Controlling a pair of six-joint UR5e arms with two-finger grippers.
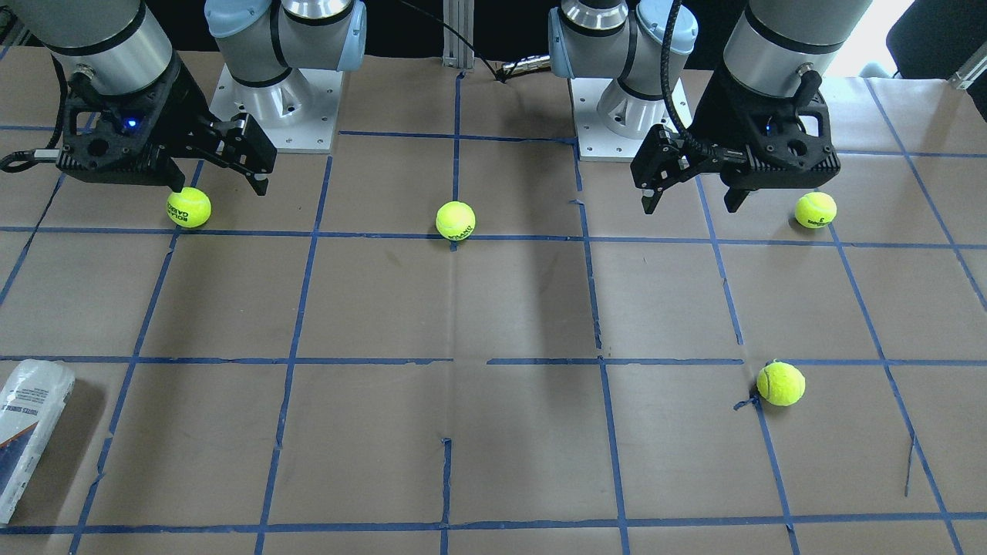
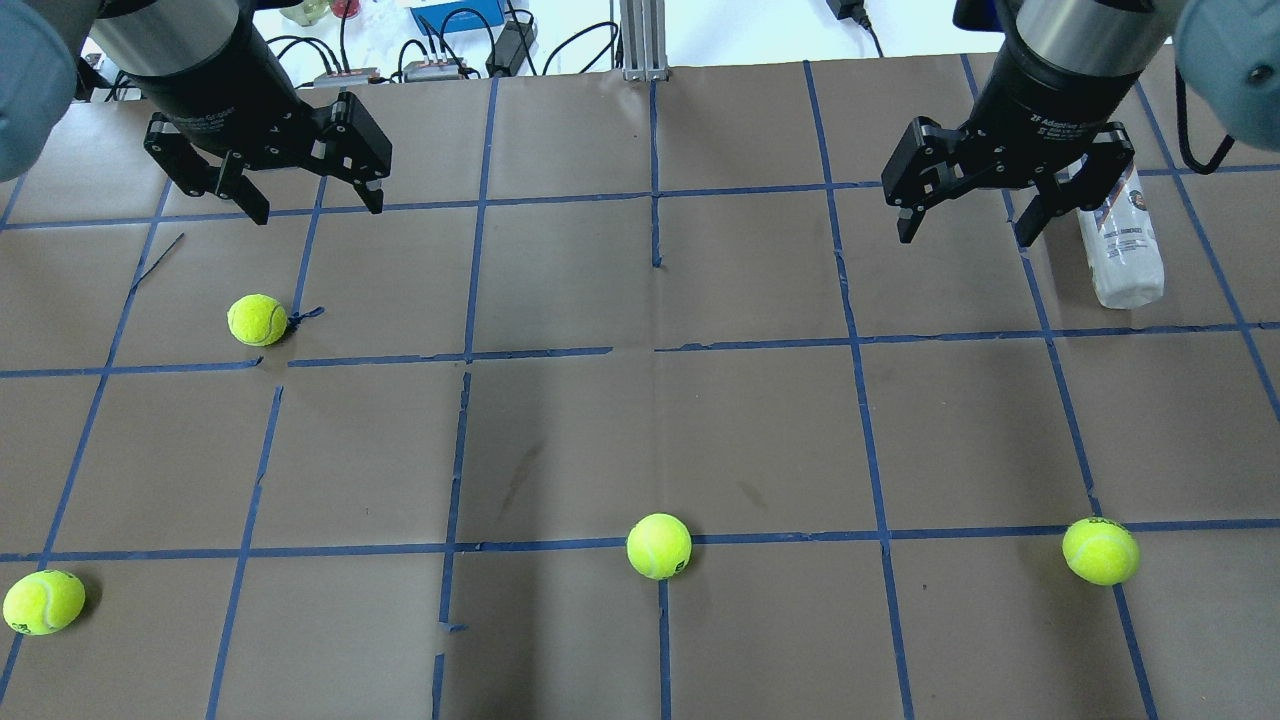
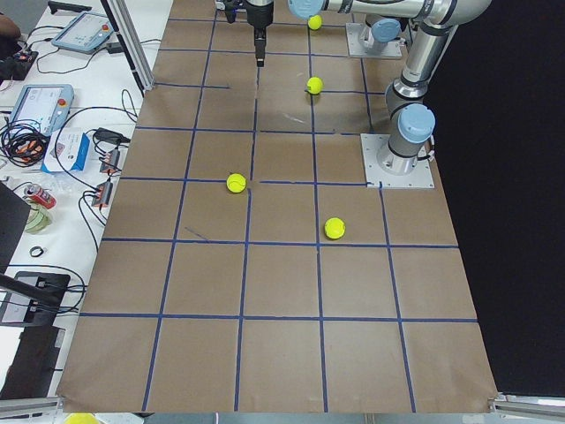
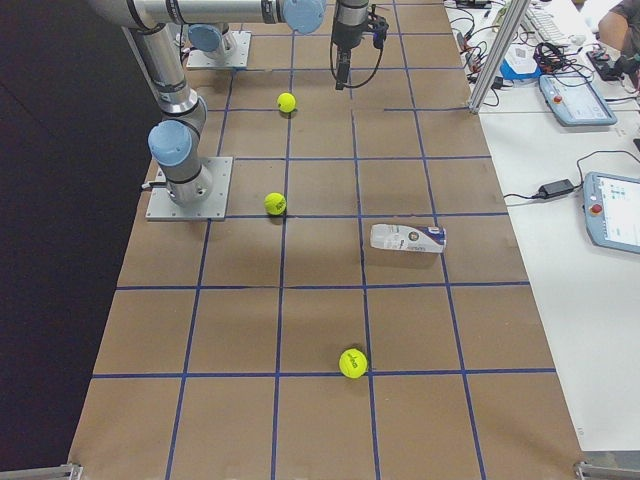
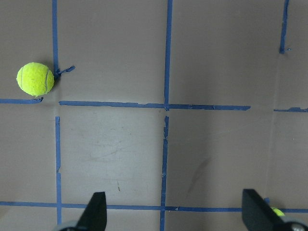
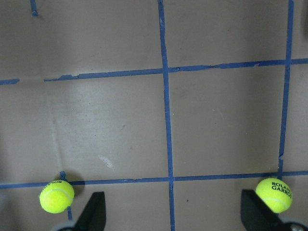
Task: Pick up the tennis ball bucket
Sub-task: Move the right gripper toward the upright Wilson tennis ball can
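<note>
The tennis ball bucket [image 2: 1122,240] is a clear can with a white and navy label. It lies on its side on the table, at the far right of the overhead view. It also shows in the front view [image 1: 27,432] and in the exterior right view [image 4: 407,238]. My right gripper [image 2: 965,238] hangs open and empty above the table, just left of the bucket and not touching it; it also shows in the front view [image 1: 220,189]. My left gripper [image 2: 315,210] is open and empty, far from the bucket, and also shows in the front view [image 1: 690,206].
Several yellow-green tennis balls lie on the brown taped table: one near the left gripper [image 2: 257,320], one front left [image 2: 44,602], one front middle [image 2: 659,546], one front right [image 2: 1100,551]. Cables and devices lie beyond the far edge [image 2: 440,40].
</note>
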